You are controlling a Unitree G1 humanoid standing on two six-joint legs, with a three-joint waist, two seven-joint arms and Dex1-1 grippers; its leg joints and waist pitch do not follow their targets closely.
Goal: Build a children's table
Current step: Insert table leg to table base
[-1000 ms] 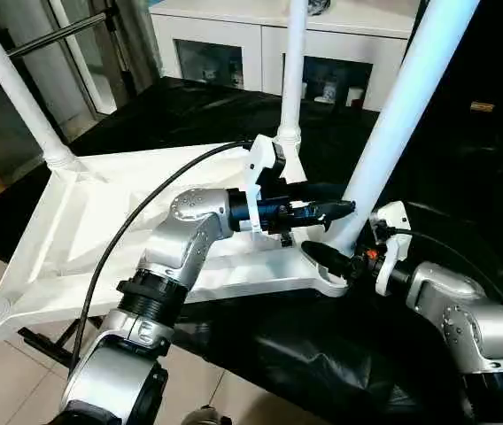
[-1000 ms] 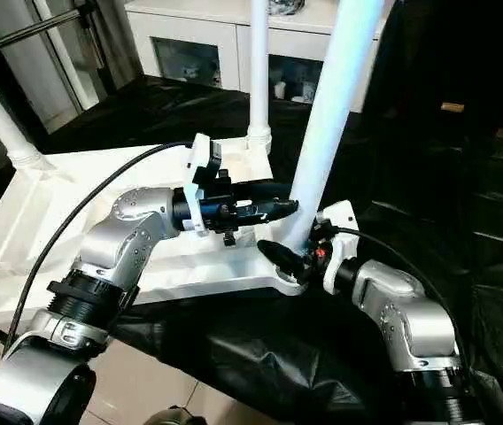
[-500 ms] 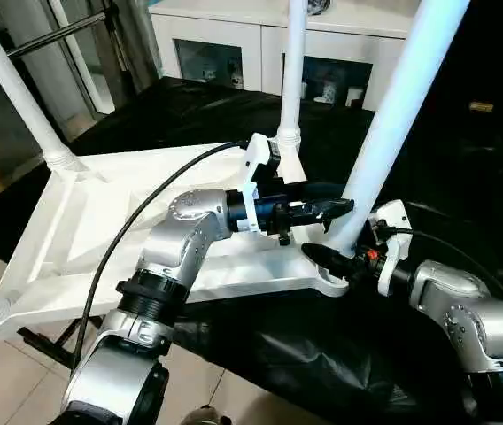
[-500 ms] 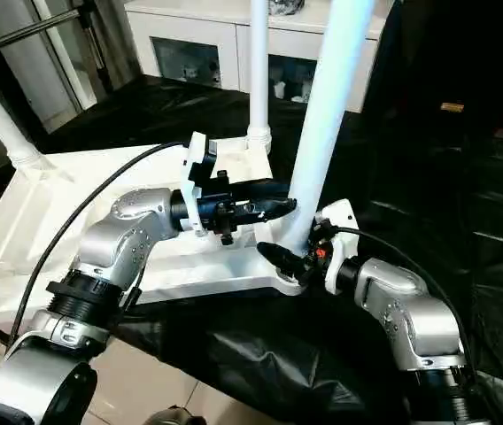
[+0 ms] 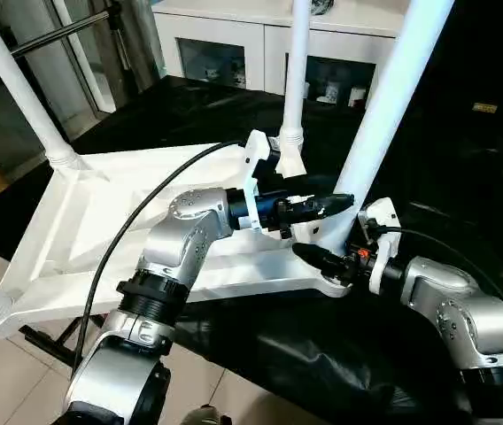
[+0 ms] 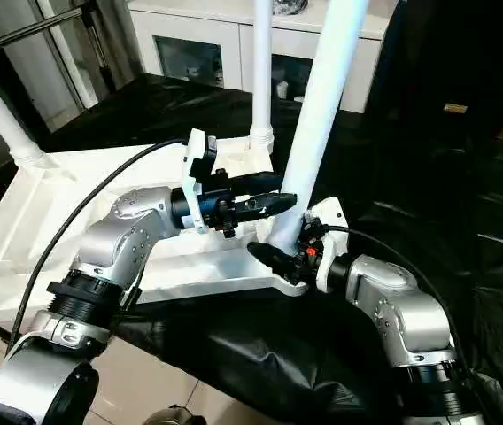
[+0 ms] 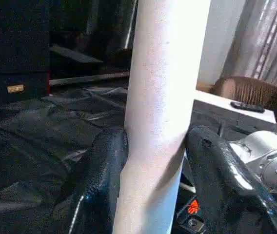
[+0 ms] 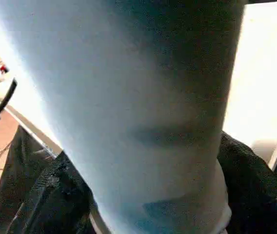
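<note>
our right gripper [image 5: 315, 258] has crept leftward along the upturned table top [image 5: 83, 226]; both it and our left gripper [image 5: 327, 204] clasp the near leg [image 5: 384, 115], its socket hidden.

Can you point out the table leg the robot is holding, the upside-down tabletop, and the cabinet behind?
Held leg [image 5: 384, 106], left eye view, mid shaft.
Tabletop [image 5: 101, 212], left eye view, ribbed underside.
Cabinet [image 5: 260, 35], left eye view, front frame between the glass doors.

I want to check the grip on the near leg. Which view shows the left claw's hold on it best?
The left wrist view: both black fingers press against opposite sides of the near leg. The eye views show the left claw reaching the leg from the side, above the right claw at its base.
</note>
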